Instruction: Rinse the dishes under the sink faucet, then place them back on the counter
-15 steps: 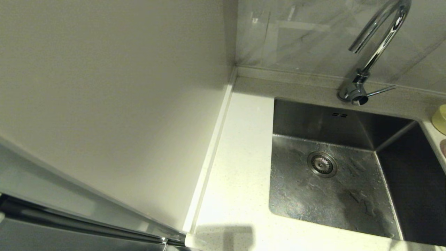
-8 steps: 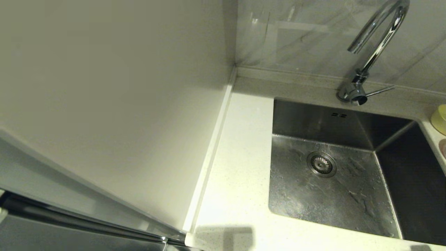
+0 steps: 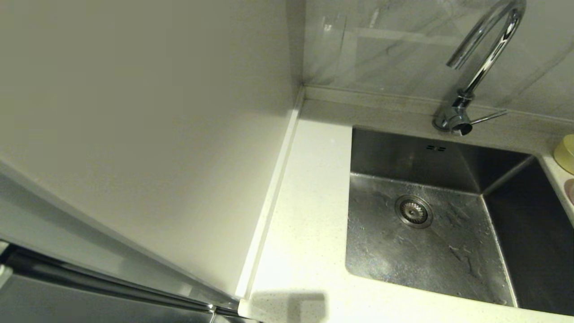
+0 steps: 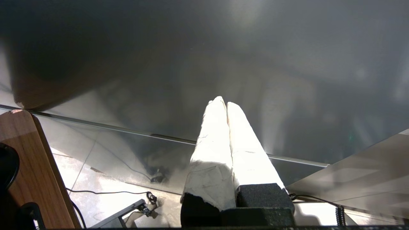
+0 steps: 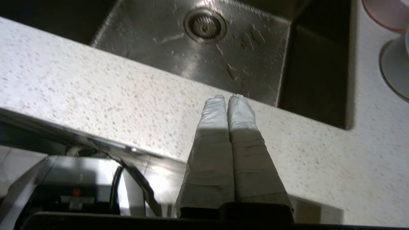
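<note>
Little has moved since the earlier head views: only the dark patch on the sink [image 3: 430, 229] floor has gone, while the faucet [image 3: 475, 67] and counter [image 3: 305, 215] keep their places. Head view: the sink is set into the counter, its round drain strainer [image 3: 413, 211] near the middle of the floor and two overflow slots [image 3: 436, 147] in the back wall. The faucet stands on the back ledge behind the sink, its lever pointing toward the robot's right. A yellow bowl [image 3: 566, 153] and a pink bowl [image 3: 570, 190] show only as slivers on the counter to the right of the sink. Right wrist view: the right gripper [image 5: 228, 97] hovers over the counter's front strip, its taped fingers pressed together and holding nothing; the pink bowl and a grey-blue bowl [image 5: 396, 68] rest on the counter beside the sink (both partly cropped). Left wrist view: the left gripper [image 4: 223, 101], likewise closed and empty, faces a dark glossy panel [image 4: 204, 64], well apart from the sink.
</note>
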